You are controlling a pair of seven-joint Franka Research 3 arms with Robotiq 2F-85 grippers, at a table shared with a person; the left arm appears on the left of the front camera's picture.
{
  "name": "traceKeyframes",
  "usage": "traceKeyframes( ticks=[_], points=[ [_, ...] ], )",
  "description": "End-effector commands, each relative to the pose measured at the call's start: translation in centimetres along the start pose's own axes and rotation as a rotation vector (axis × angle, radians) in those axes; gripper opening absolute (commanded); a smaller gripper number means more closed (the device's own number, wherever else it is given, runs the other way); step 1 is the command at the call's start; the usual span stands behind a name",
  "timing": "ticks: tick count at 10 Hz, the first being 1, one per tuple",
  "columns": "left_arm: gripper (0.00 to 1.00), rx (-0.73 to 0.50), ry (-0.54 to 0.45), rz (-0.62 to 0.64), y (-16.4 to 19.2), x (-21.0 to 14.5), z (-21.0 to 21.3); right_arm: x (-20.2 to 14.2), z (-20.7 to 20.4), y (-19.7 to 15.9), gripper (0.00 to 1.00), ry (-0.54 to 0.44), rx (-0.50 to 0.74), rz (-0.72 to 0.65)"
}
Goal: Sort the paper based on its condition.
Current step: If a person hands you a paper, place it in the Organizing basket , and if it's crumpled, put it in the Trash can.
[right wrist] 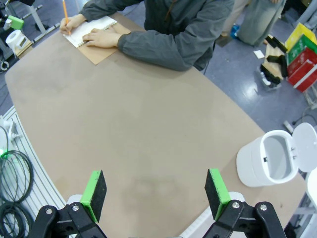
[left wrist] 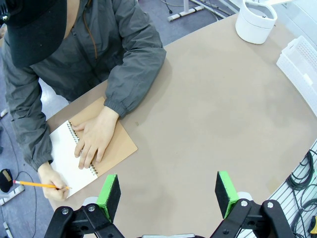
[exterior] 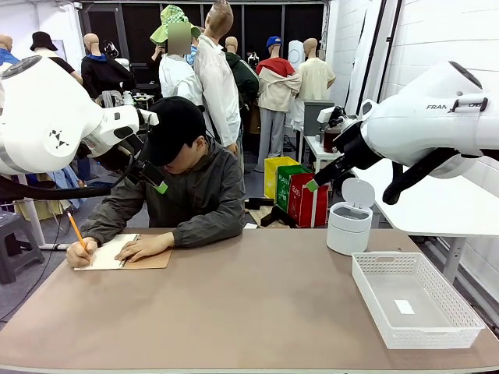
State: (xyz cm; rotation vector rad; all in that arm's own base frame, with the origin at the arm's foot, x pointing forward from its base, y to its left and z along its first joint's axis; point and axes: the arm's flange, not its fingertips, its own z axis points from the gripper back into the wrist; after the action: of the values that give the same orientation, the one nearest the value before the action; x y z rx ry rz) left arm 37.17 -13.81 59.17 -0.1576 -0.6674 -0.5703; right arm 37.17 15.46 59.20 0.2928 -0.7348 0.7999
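1. White paper (exterior: 105,251): the open page of a spiral notebook (exterior: 154,262) with a brown kraft cover. It lies flat on the far left part of the tan table (exterior: 257,304), at the person's edge.
2. Both of the person's hands are on it. One hand (exterior: 80,253) holds an orange pencil (exterior: 76,230) at the page's outer side. The other hand (exterior: 144,247) lies flat across the spiral binding.
3. Left gripper (left wrist: 168,191): fingers spread wide, nothing between the green pads, held up in the air above the table. In the left wrist view the paper lies down on the table beyond one pad and off to that side. It is outside the gap between the fingers and well apart from them.
4. Right gripper (right wrist: 156,194): fingers spread wide and empty, raised over the robot's right side. The paper is far across the table from it, in the top left corner of the right wrist view.
5. Robot's right side of the table: a white lattice basket (exterior: 413,255) near the near edge. A round white bin (exterior: 348,227) with its lid flipped up stands just beyond the basket.
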Motion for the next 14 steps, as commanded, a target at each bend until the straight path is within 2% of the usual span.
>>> traceKeyframes(
  ticks=[1, 14],
  points=[
    [1.0, 0.001, -0.004, 0.001, 0.1, 0.11, 0.16, -0.04, -0.02, -0.01, 1.0, -0.001, 0.004, -0.001],
    [1.0, 0.001, -0.004, 0.001, 0.1, 0.11, 0.16, -0.04, -0.02, -0.01, 1.0, -0.001, 0.004, -0.001]
  ],
)
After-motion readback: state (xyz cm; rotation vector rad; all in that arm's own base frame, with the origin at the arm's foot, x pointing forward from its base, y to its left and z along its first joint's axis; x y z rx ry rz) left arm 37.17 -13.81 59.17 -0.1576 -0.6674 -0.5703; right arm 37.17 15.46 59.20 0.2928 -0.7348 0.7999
